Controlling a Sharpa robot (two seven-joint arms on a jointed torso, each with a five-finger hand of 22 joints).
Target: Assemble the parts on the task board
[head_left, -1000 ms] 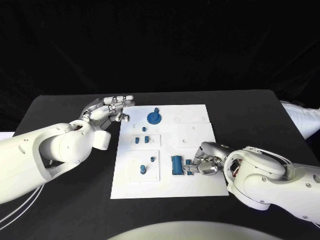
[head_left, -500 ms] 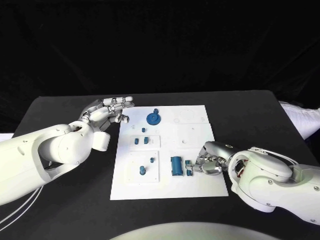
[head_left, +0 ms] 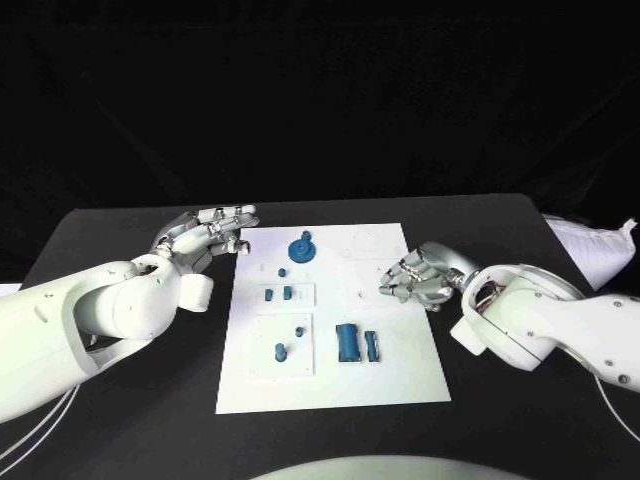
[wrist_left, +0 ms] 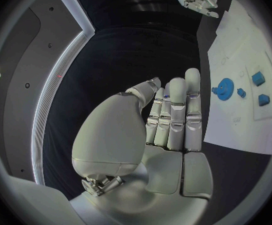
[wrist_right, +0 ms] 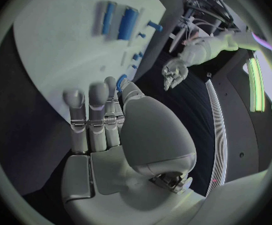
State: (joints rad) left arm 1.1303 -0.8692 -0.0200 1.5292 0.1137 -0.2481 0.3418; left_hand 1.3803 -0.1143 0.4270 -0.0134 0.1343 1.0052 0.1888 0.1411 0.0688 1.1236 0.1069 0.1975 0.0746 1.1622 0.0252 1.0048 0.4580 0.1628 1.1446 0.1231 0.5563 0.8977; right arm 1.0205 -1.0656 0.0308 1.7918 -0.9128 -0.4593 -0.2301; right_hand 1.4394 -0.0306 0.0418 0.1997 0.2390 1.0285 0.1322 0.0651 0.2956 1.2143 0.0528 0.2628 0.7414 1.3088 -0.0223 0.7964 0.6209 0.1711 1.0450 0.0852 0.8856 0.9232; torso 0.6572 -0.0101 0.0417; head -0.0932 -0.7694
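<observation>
The moment is judged to fall between placements: no part is held, and the next part is yet to be chosen. The task board [head_left: 385, 375] lies in the middle of the black table [head_left: 104, 225]. The right hand [head_left: 418, 277] hangs over the board's edge at about 3 o'clock, fingers loosely curled and apart, with nothing seen in them. The left hand [head_left: 205, 232] is kept just off the board's corner at about 10 o'clock, fingers straight and side by side in the left wrist view, also empty. The large blue cylinder [head_left: 349, 342] and the slim blue bar [head_left: 372, 346] just beside it lie flat at about 6 o'clock of the board's centre, their long axes running from 12 to 6 o'clock. A withdrawal of the empty right hand toward the board's far right corner, at about 1 o'clock, is judged to be called for next. The round blue disc [head_left: 303, 248] sits at 11 o'clock.
</observation>
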